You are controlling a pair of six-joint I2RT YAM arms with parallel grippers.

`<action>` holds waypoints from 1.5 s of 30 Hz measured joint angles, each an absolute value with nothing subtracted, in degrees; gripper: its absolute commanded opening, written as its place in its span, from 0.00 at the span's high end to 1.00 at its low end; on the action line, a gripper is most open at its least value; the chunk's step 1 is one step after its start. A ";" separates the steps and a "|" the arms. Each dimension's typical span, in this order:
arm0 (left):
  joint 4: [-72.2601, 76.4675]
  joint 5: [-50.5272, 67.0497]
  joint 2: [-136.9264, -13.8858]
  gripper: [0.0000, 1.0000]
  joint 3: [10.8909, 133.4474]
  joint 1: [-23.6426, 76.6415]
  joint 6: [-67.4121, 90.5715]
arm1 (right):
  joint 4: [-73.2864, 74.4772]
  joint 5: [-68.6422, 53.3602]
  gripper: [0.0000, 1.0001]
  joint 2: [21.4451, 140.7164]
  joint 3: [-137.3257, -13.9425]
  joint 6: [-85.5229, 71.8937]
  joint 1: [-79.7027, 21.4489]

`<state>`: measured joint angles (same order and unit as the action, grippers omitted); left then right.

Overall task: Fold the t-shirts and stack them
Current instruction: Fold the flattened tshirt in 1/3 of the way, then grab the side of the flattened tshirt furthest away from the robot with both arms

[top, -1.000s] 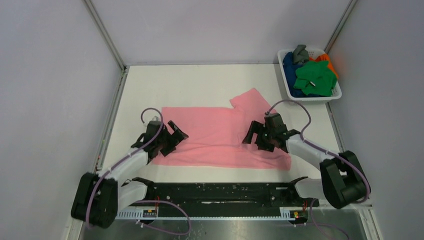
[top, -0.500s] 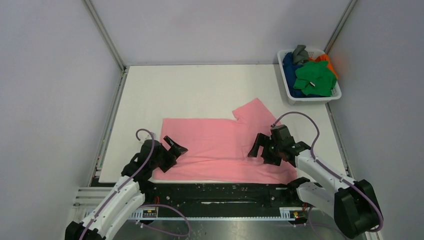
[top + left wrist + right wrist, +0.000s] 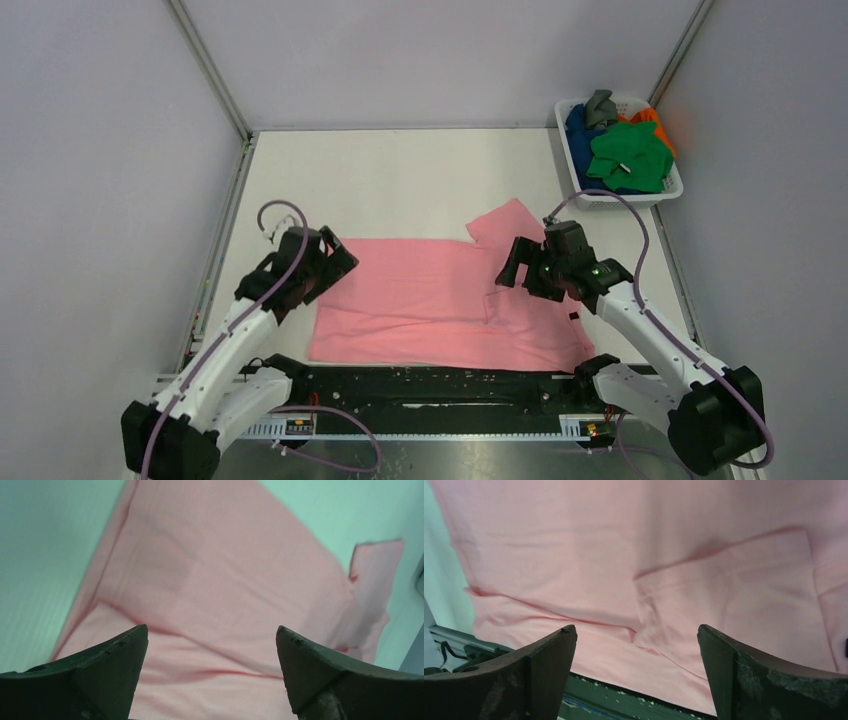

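Pink t-shirt (image 3: 430, 300) lies spread under left pincer (image 3: 210, 635) and right pincer (image 3: 636, 632), both gaping, empty.

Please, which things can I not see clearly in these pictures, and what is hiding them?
1. Top view: clothes lie piled in the white basket. The green t-shirt covers the lower ones, so their number is unclear.
2. Top view: the left hand and the right hand cover the parts of the pink t-shirt beneath them.
3. Right wrist view: the pink t-shirt runs past the top and right edges, so its outline is incomplete.
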<state>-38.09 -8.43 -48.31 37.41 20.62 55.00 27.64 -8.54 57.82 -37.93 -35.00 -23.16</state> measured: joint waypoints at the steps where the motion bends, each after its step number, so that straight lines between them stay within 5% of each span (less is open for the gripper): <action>1: -38.13 -9.63 -50.78 0.01 40.16 19.88 54.15 | 27.79 -8.08 0.00 58.30 -39.42 -34.61 -23.16; 7: -36.36 -11.99 -70.22 0.03 52.62 10.68 48.88 | 28.25 -6.59 0.01 65.84 -48.88 -31.27 -21.98; 22: -36.45 -11.14 -109.32 0.31 76.79 5.37 42.17 | 31.14 -6.48 0.01 79.33 -55.40 -27.83 -18.63; 38: -39.53 -10.17 -111.26 0.67 75.92 5.37 40.29 | 31.55 -6.09 0.00 83.61 -57.69 -27.27 -17.58; 45: -39.77 -9.63 -109.84 1.00 73.97 5.91 40.25 | 31.97 -4.29 0.00 88.40 -64.86 -26.87 -16.36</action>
